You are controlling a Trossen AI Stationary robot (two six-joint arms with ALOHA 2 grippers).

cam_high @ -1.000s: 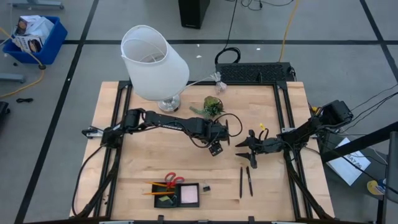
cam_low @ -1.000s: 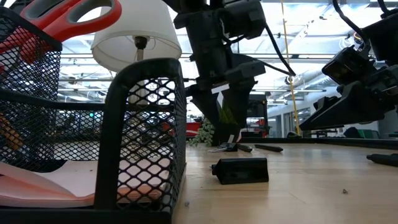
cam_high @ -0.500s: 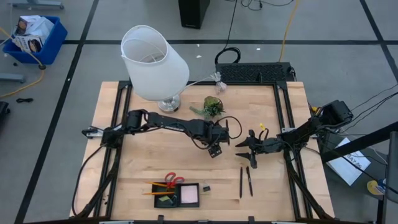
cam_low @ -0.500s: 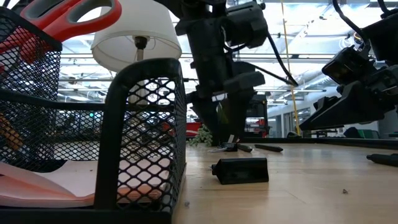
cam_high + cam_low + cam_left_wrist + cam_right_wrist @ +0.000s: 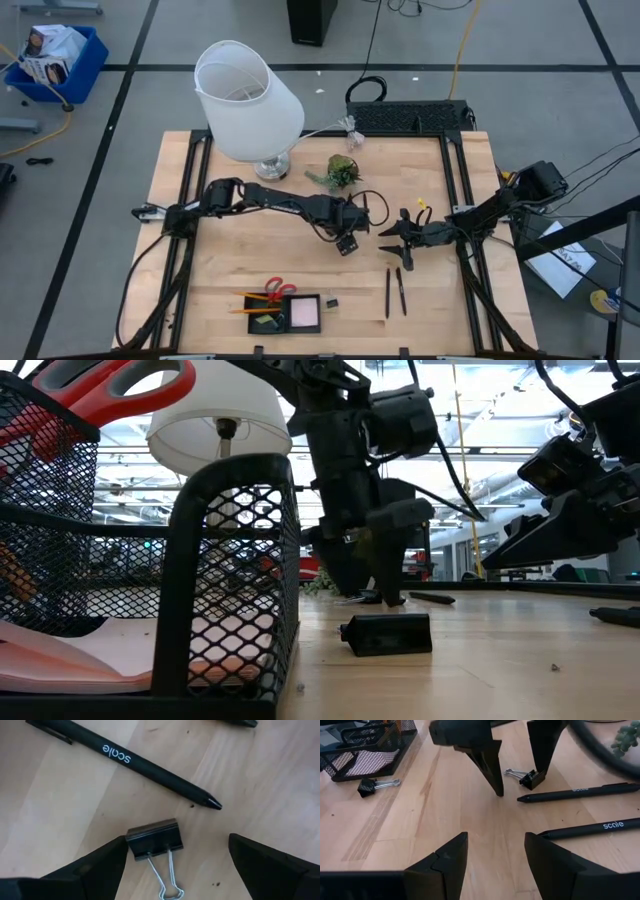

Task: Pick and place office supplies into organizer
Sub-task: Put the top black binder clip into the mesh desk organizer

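My left gripper (image 5: 347, 241) is open, fingers pointing down at the table's middle. A small black binder clip (image 5: 152, 838) with wire handles lies flat between its fingers. Two black pens (image 5: 125, 757) (image 5: 600, 827) lie just beyond it. My right gripper (image 5: 400, 236) is open and hovers just to the right, touching nothing. The black mesh organizer (image 5: 285, 312) stands at the near edge with the pink sticky pad (image 5: 304, 313) inside and the red-handled scissors (image 5: 275, 290) at its far side. A second clip (image 5: 331, 301) lies beside the organizer. My left gripper comes at the binder clip from above, one finger on either side of it. One fingertip (image 5: 117, 845) stands right at a corner of the clip's black body (image 5: 132, 839). I cannot tell whether it touches. The clip lies flat on the table.
The white lamp (image 5: 245, 100) and the plant sprig (image 5: 340, 172) stand toward the far edge, with a black keyboard-like box (image 5: 410, 117) at the far edge. The two black pens (image 5: 394, 291) lie right of the organizer. Bare wood lies to the near left.
My left gripper has come down toward the table, and its fingertips now stand at table level around the binder clip. It has stayed open. The clip and pens have not moved.
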